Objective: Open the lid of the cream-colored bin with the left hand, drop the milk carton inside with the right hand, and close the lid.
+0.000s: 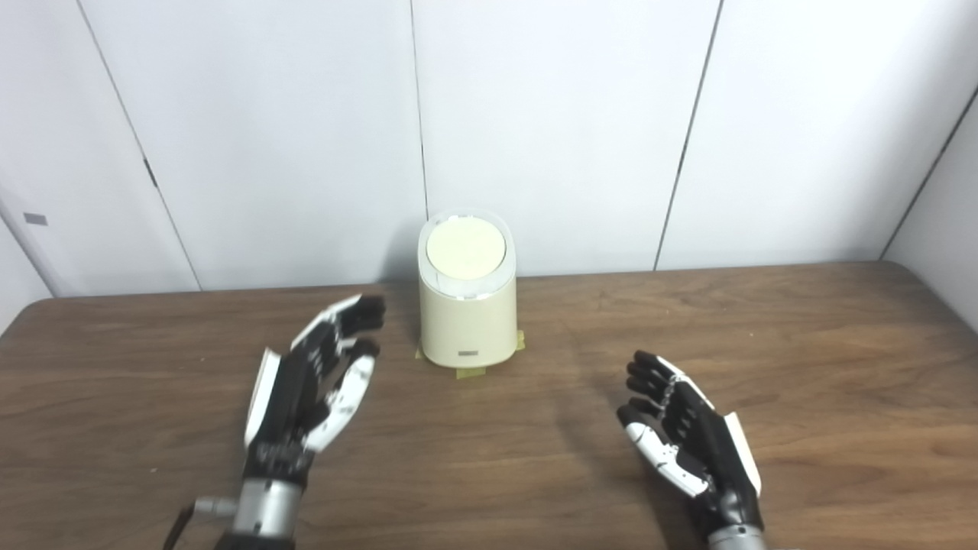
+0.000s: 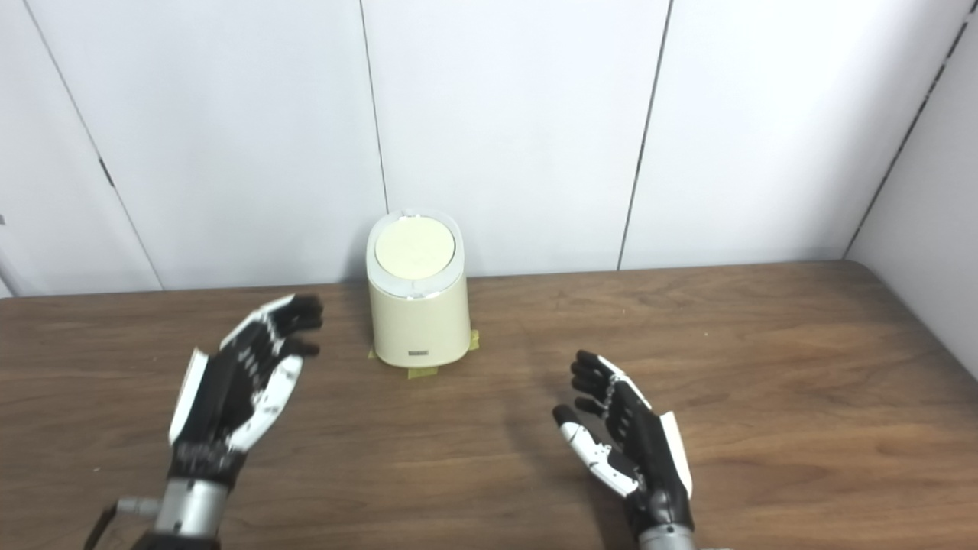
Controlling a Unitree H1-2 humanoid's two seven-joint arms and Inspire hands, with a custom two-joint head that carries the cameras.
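Since lid (image 1: 466, 250) sits flat on cream bin (image 1: 467, 321), task looks either not started or finished; no milk carton visible anywhere, can't tell which. Left hand (image 1: 315, 382) spread, empty, just left of bin, not touching. Right hand (image 1: 688, 431) spread, empty, well apart. Bin upright at table (image 1: 802, 367) back edge, centre, tape at base. Next, if starting: left fingertips to lid rim.

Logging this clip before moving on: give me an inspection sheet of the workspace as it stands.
Surface: brown wooden table, bare apart from the bin.
Job's things: cream-colored bin upright at the back, lid shut, yellow tape at its base; no milk carton in view.
Clutter: nothing seen.
Hands: left hand open, empty; right hand open, empty; both apart from the bin.
Cables: a black one at the left wrist.
Surroundings: white panelled wall.
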